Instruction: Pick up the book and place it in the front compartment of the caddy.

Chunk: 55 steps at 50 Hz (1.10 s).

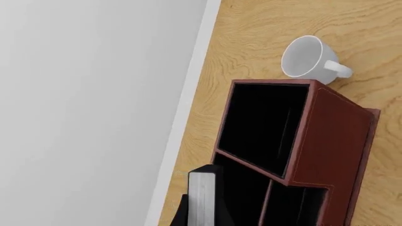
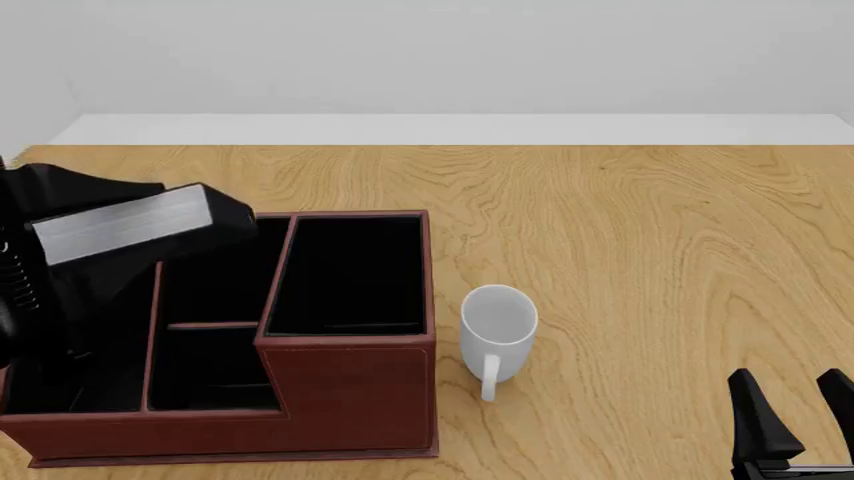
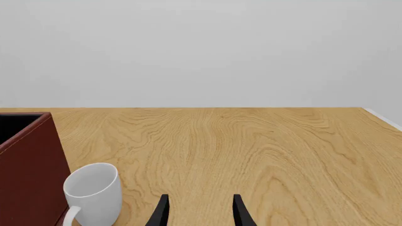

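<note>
My left gripper (image 2: pixel 200 225) is shut on the book (image 2: pixel 123 225), a thin black book whose pale grey page edge faces up. It hangs tilted above the left side of the caddy (image 2: pixel 350 385), a red-brown box with black compartments, and is not inside it. The left wrist view shows the book (image 1: pixel 202 195) pinched between the fingers, beside the caddy (image 1: pixel 330 141) and over its low compartments. The right gripper (image 2: pixel 797 415) sits low at the near right, open and empty, far from the caddy. Its open fingers (image 3: pixel 161 213) point across bare table in the right wrist view.
A white mug (image 2: pixel 498 325) stands upright just right of the caddy; it also shows in the wrist views as the mug (image 1: pixel 309 56) and the mug (image 3: pixel 94 192). The caddy wall (image 3: pixel 31 174) rises next to it. The table's far edge (image 2: pixel 441 128) meets a grey wall.
</note>
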Tool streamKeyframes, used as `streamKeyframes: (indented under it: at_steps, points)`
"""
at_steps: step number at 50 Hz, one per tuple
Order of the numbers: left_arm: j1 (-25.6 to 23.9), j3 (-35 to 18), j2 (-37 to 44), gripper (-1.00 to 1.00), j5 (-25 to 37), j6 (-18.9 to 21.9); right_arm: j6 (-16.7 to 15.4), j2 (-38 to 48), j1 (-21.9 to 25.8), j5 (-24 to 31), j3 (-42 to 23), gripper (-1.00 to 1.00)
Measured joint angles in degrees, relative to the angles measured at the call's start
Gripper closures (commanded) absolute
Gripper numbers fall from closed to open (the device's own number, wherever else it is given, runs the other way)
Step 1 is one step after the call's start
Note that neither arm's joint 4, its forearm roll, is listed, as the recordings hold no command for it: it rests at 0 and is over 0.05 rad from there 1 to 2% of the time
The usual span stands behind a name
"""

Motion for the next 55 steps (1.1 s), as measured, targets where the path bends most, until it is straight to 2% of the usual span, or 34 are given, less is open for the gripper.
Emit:
streamKeyframes:
  at_steps: [55]
  points:
    - [0.0, 7.7, 1.1, 1.0, -4.5, -1.1, 0.0, 0.0, 0.0, 0.0, 0.0, -1.0]
